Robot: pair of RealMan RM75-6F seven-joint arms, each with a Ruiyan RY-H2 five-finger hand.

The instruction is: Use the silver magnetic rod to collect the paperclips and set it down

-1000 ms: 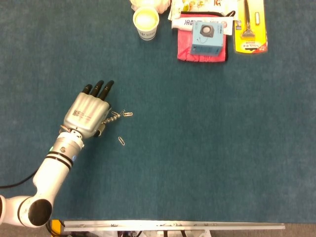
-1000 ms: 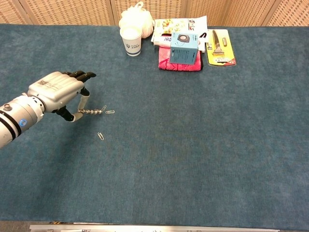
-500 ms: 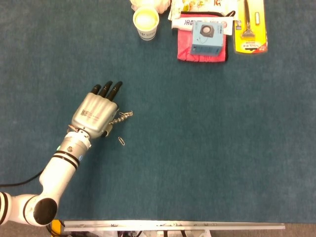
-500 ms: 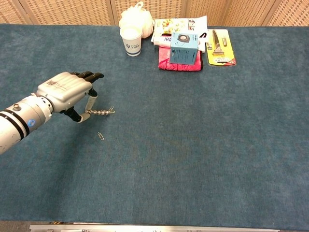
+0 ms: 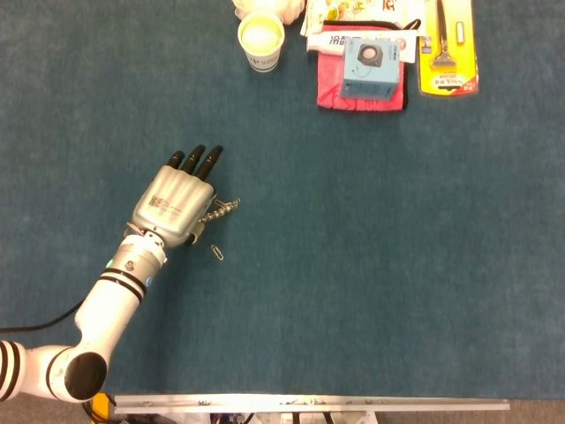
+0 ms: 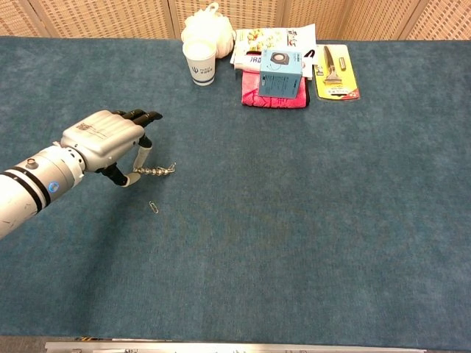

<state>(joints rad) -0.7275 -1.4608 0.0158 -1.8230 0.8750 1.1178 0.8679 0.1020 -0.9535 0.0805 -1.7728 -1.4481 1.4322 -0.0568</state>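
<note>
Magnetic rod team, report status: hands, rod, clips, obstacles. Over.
Left robot hand holds silver magnetic rod, clips at its tip. One paperclip loose on table. Right robot hand out of view. Path clear.

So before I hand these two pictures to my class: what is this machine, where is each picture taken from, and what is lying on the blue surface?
It is a robot arm ending in a mechanical left hand, steered by a person. One picture looks straight down from the robot's head; the other looks forward from its chest. The hand holds a silver magnetic rod with paperclips clinging to its tip. One loose paperclip lies on the blue table nearby. At the far edge are a paper cup, a blue box on a red cloth, and a yellow packaged tool. The right hand is not in either picture.
</note>
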